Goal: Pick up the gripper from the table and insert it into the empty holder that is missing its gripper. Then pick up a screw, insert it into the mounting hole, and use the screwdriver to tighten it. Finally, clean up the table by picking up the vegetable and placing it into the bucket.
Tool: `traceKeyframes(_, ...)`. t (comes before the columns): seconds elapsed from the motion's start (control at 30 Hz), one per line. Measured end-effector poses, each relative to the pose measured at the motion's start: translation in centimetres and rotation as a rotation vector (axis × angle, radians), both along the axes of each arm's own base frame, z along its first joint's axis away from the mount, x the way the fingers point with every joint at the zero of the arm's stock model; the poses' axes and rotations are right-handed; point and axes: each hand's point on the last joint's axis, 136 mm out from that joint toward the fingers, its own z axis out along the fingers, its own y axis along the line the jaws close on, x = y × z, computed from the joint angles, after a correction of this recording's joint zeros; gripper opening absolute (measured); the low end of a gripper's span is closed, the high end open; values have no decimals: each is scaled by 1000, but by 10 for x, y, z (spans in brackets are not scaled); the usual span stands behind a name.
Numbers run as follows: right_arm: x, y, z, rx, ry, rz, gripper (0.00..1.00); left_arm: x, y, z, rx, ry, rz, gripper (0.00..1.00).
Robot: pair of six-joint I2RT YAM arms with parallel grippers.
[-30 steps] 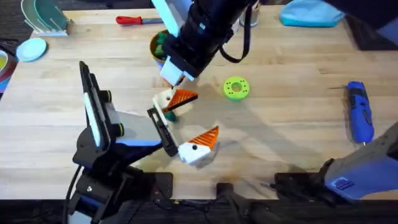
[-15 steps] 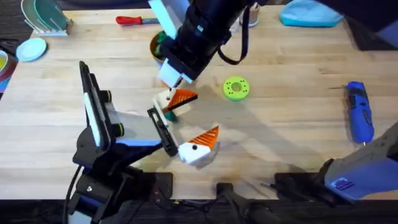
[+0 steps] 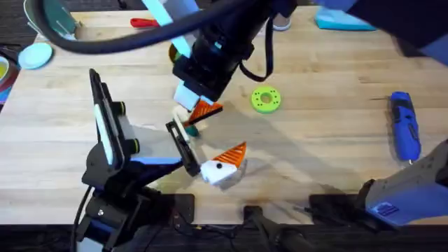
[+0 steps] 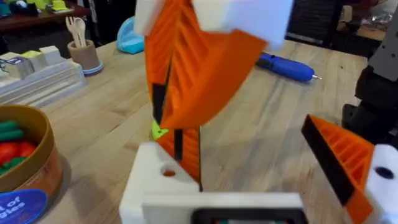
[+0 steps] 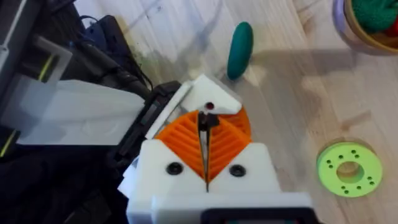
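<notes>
My left gripper (image 3: 204, 140) stands open above the table. One finger carries an orange tip (image 3: 233, 155). The other is the white holder (image 3: 185, 116), and the orange gripper (image 3: 208, 110) sits against it. My right gripper (image 5: 204, 124) reaches across from above, shut on what looks like a thin dark screw (image 5: 204, 120) just over the holder's mounting hole (image 5: 209, 106). The teal vegetable (image 5: 239, 50) lies on the table beside the holder. Part of the bucket (image 3: 175, 50) shows behind the right arm. The blue screwdriver (image 3: 404, 126) lies at the far right.
A green ring-shaped disc (image 3: 266, 99) lies right of the holder. A red-handled screwdriver (image 3: 143, 22) lies at the back edge, with a rack (image 3: 49, 19) and a blue lid (image 3: 35, 54) at the back left. A blue cloth-like thing (image 3: 343, 19) sits at the back right.
My right arm has shifted a little left and toward the front over the holder. Its black cable now swings across the back left. The left arm has not moved.
</notes>
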Motion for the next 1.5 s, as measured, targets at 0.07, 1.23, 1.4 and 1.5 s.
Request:
traceKeyframes(0.07,1,0,0,1,-6,-1,6,0,0,0,0,0,0,993)
traceKeyframes(1.23,8,6,-14,-20,-6,-6,6,0,0,0,-2,8,2,993)
traceKeyframes(1.4,9,5,-15,-27,-5,-8,6,0,0,0,-4,10,1,993)
traceKeyframes(1.5,9,2,-16,-39,-6,-11,6,0,0,0,-4,10,1,993)
